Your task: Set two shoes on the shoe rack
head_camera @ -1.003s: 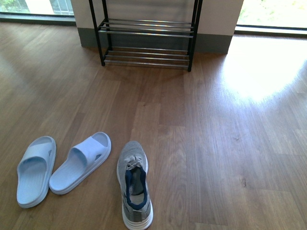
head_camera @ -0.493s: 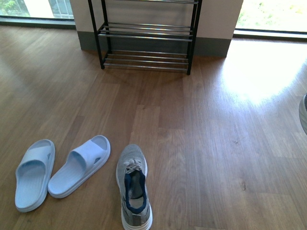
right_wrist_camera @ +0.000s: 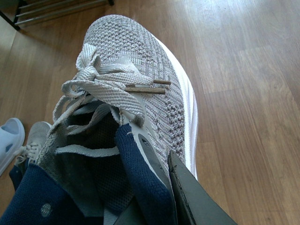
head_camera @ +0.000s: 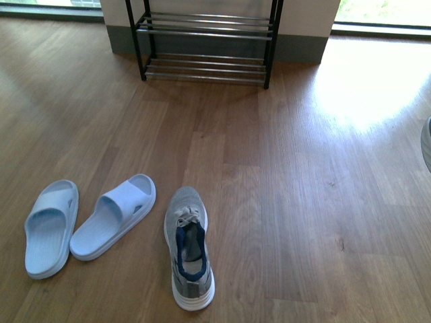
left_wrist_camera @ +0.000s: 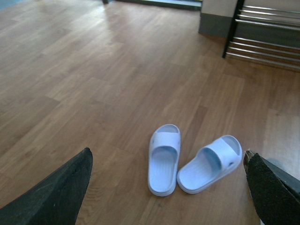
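One grey knit sneaker (head_camera: 188,245) lies on the wood floor, toe toward the shoe rack (head_camera: 205,47), which stands against the far wall. The other sneaker (right_wrist_camera: 136,79) hangs above the floor, my right gripper (right_wrist_camera: 154,159) shut on its collar, one dark finger (right_wrist_camera: 197,197) pressed against the outer side. A sliver of that sneaker (head_camera: 426,145) shows at the front view's right edge. My left gripper (left_wrist_camera: 168,154) is open above the floor and holds nothing; its black fingers (left_wrist_camera: 51,192) frame two slippers. The floor sneaker (right_wrist_camera: 33,140) also shows beneath the held one.
Two pale blue slippers (head_camera: 47,227) (head_camera: 113,217) lie left of the floor sneaker. The left wrist view shows them (left_wrist_camera: 163,159) too, with the rack's bars (left_wrist_camera: 262,33) at the far side. Bright sunlight falls on the floor at the right.
The front view has shifted, so the rack sits higher in frame. The held sneaker's edge came into view at the right. The floor sneaker and slippers have not moved relative to each other.
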Robot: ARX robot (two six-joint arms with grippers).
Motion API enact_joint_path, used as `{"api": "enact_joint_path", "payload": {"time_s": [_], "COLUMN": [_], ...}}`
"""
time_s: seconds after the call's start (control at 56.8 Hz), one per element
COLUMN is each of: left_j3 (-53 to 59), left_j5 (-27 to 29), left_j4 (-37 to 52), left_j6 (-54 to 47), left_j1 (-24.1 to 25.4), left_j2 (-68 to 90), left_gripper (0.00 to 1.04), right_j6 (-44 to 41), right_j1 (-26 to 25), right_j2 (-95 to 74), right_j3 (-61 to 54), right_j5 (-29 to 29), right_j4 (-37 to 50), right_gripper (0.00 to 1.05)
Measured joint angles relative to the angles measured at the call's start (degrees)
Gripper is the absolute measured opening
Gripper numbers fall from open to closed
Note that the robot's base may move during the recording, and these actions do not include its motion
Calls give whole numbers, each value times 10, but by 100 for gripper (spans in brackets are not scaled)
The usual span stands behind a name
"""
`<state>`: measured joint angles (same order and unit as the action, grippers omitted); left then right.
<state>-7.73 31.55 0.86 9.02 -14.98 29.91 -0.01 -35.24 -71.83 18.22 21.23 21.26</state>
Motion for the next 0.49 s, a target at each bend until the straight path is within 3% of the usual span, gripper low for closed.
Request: {"api": "enact_joint_path", "payload": {"time_s": [0.158,0.246,0.493], "left_j3": [-75,-133,-310], "left_j5": [-105,-126,-138], "left_j4": [149,207,169], "left_j6": [-49,-96,-90], "left_j1": [-2,-15,-121], "left_j2": [258,422,711], "left_gripper": [95,95,95], "right_j6": [0,0,0], "right_j1": [0,0,0], "right_j2": [0,0,0], "right_j3": [0,0,0], "right_j5": [0,0,0], "right_j4": [0,0,0], "right_gripper": [1,1,1]}}
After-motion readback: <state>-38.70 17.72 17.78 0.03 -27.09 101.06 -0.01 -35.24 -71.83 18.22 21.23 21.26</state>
